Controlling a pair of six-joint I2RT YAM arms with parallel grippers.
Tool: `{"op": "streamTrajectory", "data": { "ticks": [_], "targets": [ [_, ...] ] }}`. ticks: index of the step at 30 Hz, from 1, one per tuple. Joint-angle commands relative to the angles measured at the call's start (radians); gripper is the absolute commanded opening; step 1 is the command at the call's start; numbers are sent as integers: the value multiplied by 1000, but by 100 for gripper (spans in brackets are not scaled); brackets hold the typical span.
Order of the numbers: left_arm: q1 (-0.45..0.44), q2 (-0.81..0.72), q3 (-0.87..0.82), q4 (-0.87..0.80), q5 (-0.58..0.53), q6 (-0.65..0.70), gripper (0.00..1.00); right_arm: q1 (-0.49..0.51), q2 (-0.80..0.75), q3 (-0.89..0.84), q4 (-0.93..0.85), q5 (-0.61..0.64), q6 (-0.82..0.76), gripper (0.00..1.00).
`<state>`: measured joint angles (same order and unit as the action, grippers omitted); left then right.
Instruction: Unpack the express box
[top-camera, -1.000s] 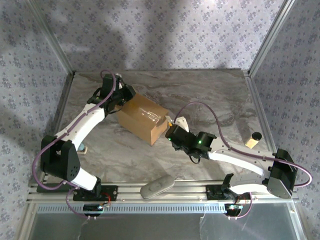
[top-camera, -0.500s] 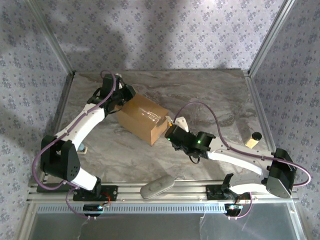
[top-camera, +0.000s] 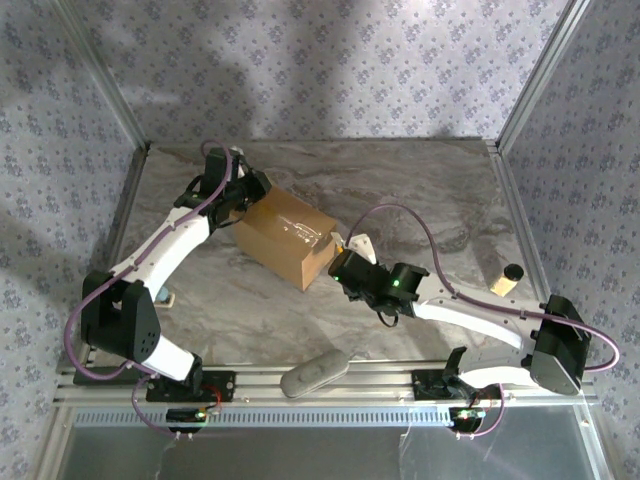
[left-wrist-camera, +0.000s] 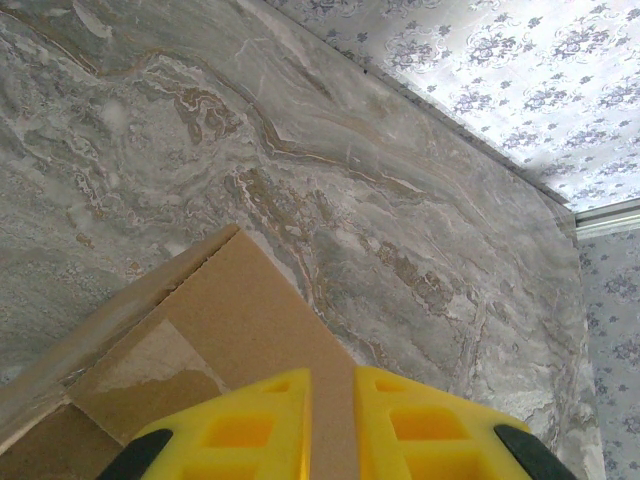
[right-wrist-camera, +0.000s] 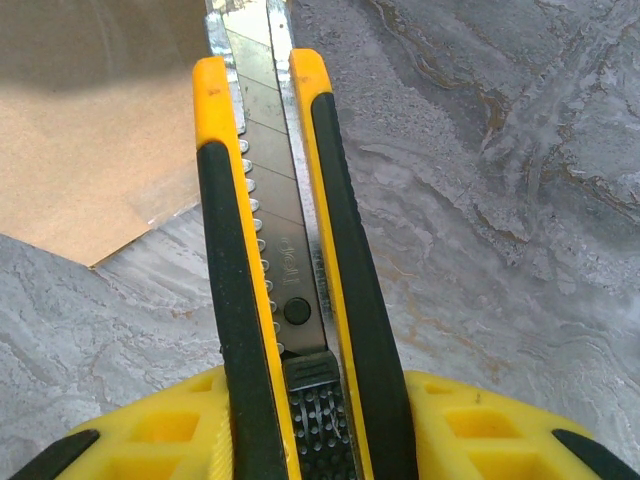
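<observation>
- From above: finds the express box (top-camera: 287, 238) left of centre on the marble table (top-camera: 430, 190), flaps shut, lying skewed to the table's edges.
- Judged from the plain corrugated card: probably light, stiff along edges and corners, softer in mid-panel, apt to slide on the smooth stone. Best steadied by pressing down on a corner. Best taken by a flap edge once the taped seam is cut.
- Same view: places the left gripper (top-camera: 243, 193) over the box's far left corner and the right gripper (top-camera: 345, 262) just beside the near right corner.
- Left wrist: shows yellow fingers (left-wrist-camera: 245, 430) pressed almost together, only a thin slit between them, pinching nothing. Sets them low over the taped top of the box; cannot tell whether resting on the card or just above it.
- Right wrist: shows jaws partly spread and clamped on a utility knife (right-wrist-camera: 285, 250) by its yellow-and-black handle. Has the blade run out, tip reaching the box's edge; cannot tell whether it touches the card.
</observation>
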<state>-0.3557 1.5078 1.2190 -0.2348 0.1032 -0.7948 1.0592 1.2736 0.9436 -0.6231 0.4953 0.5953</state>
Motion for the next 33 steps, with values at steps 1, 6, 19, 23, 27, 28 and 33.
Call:
{"op": "streamTrajectory", "data": {
  "ticks": [1, 6, 19, 23, 27, 28, 33],
  "targets": [
    [-6, -4, 9, 10, -14, -4, 18, 4, 3, 41, -16, 44, 5, 0],
    [-6, -2, 8, 10, -15, -3, 18, 5, 3, 43, -20, 50, 3, 0],
    [-6, -5, 5, 9, -13, -3, 18, 4, 14, 52, -18, 52, -1, 0],
    [-6, -7, 6, 9, -15, -4, 18, 4, 15, 56, -18, 53, -4, 0],
    [-6, -6, 4, 9, -16, -3, 18, 5, 17, 58, -18, 52, -8, 0],
    [-6, -7, 5, 10, -15, -4, 18, 4, 19, 59, -21, 53, -8, 0],
    [-6, -8, 4, 8, -14, -4, 18, 4, 25, 61, -21, 52, -8, 0]
  ]
}}
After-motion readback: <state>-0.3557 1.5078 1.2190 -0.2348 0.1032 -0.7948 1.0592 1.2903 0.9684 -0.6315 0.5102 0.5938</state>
